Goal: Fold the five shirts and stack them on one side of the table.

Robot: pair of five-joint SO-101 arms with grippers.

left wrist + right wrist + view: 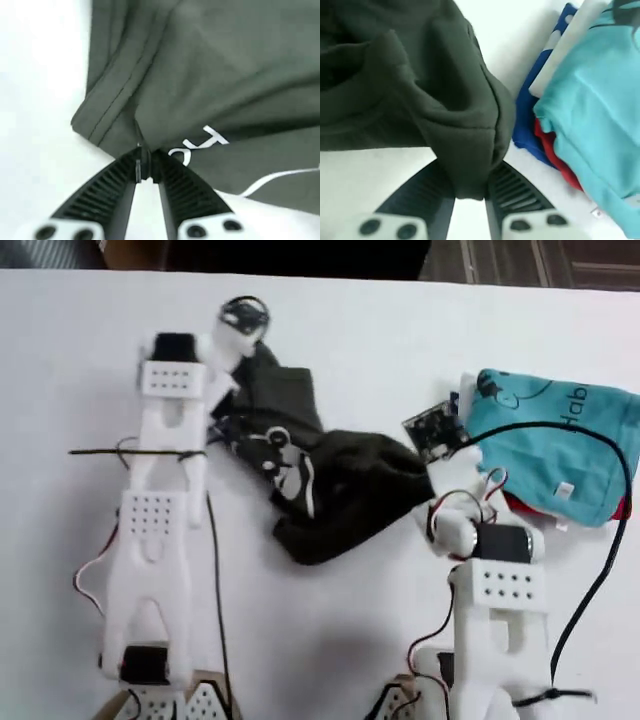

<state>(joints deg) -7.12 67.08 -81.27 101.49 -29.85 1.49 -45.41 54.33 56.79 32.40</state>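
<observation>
Pinching dark shirt [330, 490] edges: left gripper [145, 159], right gripper [469, 176].

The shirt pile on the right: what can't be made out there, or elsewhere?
- High view: the teal shirt lies on top, so how many shirts sit under it is unclear.
- Dark shirt, high view: crumpled folds hide most of its white print.
- Left wrist view: the left gripper covers part of that print.
</observation>
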